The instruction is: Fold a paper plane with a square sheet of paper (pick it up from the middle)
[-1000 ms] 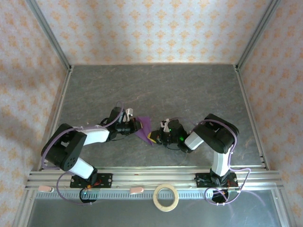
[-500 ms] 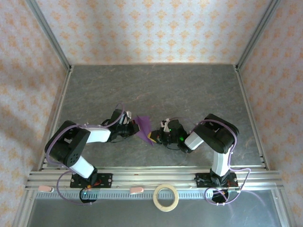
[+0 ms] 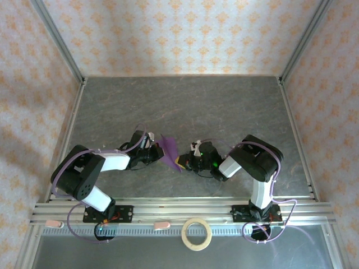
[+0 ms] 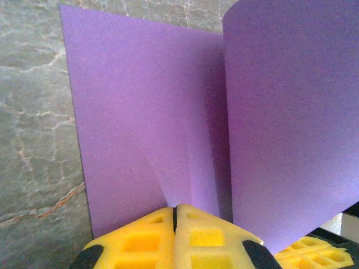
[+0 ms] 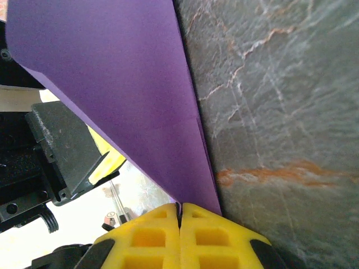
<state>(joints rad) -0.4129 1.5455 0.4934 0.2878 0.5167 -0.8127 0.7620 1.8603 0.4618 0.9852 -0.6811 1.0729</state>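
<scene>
Top view: purple paper sheet bent upright mid-scene on the surface, right between left pincer and right pincer, equally near both. Left wrist: pinching the sheet's near edge. Right wrist: clamped on a corner.

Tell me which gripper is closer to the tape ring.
The right gripper. The tape ring lies at the near edge, almost directly below it in the top view; the left gripper, also shut on the paper, is farther left and back.
</scene>
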